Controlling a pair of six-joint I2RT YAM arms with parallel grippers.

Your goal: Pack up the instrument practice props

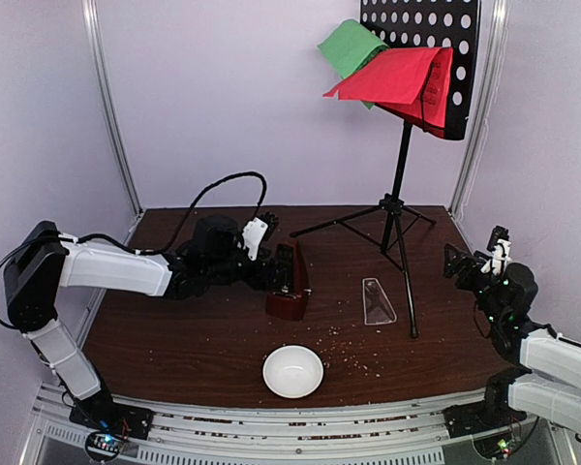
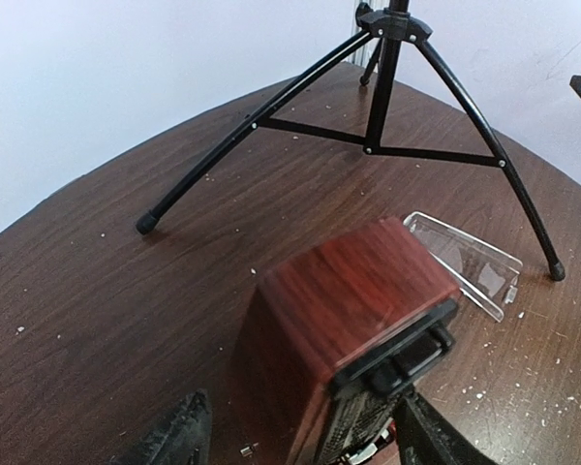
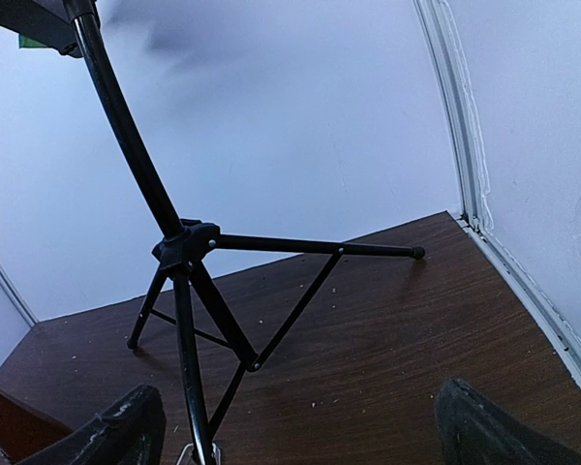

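The dark red-brown metronome (image 1: 289,281) stands mid-table, and it fills the lower part of the left wrist view (image 2: 353,291). My left gripper (image 1: 278,265) is open, with one finger on each side of the metronome (image 2: 300,438); the left finger shows a gap. The clear wedge cover (image 1: 377,301) lies flat to its right (image 2: 465,257). The black tripod music stand (image 1: 399,194) stands behind them and holds a green sheet (image 1: 349,44) and a red sheet (image 1: 392,76). My right gripper (image 1: 462,263) is open and empty at the table's right edge, facing the stand's legs (image 3: 184,252).
A small white bowl (image 1: 292,371) sits near the front edge. Crumbs are scattered over the brown table (image 1: 174,339). The tripod legs (image 2: 382,87) spread across the back middle. Walls and metal posts close in the back and sides.
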